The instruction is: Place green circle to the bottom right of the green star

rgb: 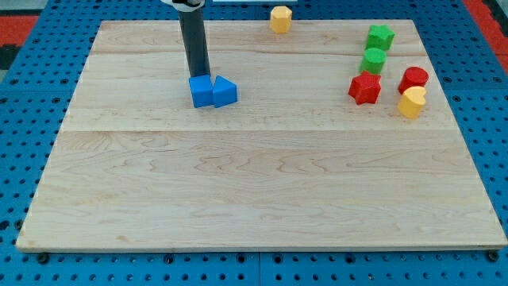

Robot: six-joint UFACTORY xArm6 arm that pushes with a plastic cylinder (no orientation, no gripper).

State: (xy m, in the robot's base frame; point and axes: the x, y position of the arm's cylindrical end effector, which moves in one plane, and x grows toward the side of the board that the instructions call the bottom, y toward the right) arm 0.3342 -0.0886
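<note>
Still in approach: my tip (200,76) touching blue cube (202,91) at counter's (254,199) ten o'clock, no jaws fitted, green circle (374,59) at six o'clock of green star (380,36), needing travel across, then nudge toward four o'clock.

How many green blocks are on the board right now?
2. The green star sits near the view's top right; the green circle is just below it, close against it, with the red star beneath. None seems hidden; my tip is far left by the blue blocks.
</note>
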